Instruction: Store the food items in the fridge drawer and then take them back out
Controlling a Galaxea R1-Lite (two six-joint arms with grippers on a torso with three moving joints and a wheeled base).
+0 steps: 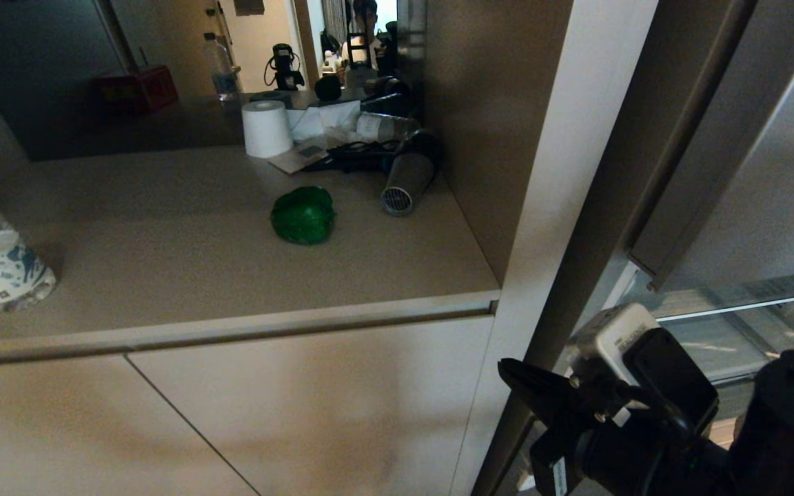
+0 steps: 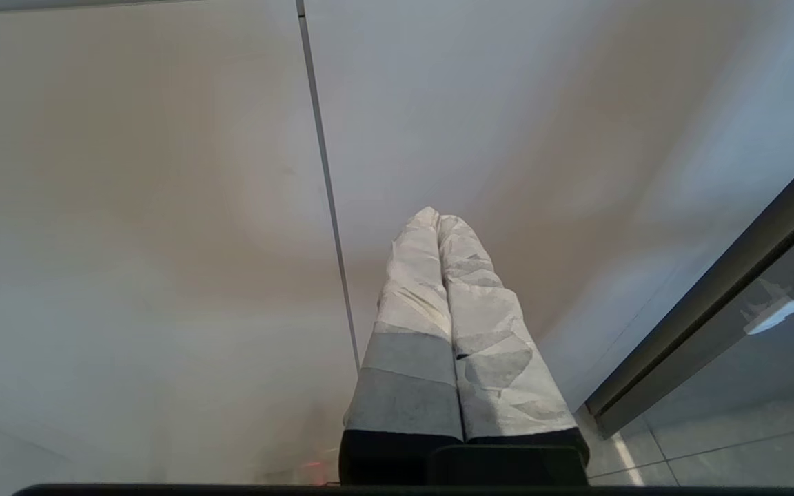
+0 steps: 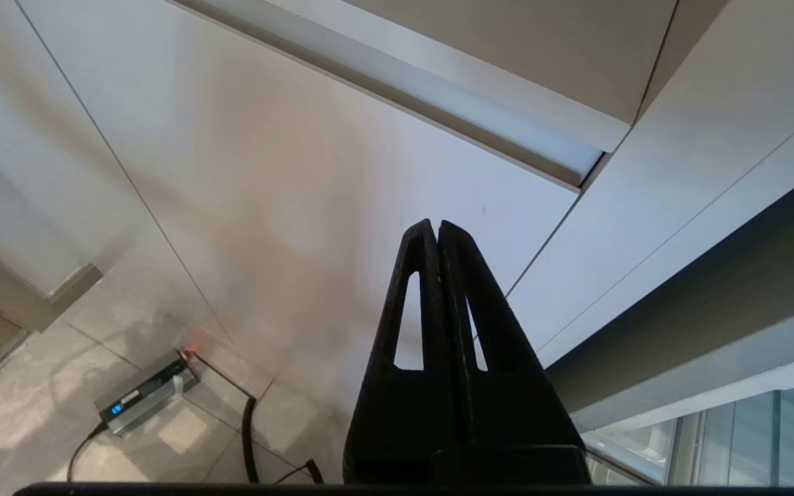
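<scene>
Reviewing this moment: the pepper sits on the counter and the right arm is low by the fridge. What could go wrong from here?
1. The right gripper is shut, empty and below the counter edge; rising toward the green bell pepper it could clip that edge.
2. The hair dryer lies close beside the pepper, so a wide approach might knock it.
3. The pepper looks round and glossy; a poorly centred pinch could let it slip or roll.

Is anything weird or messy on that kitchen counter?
Yes. A hair dryer lies on its side on the counter near the green bell pepper, beside a roll of paper and cluttered bits by the back wall.
</scene>
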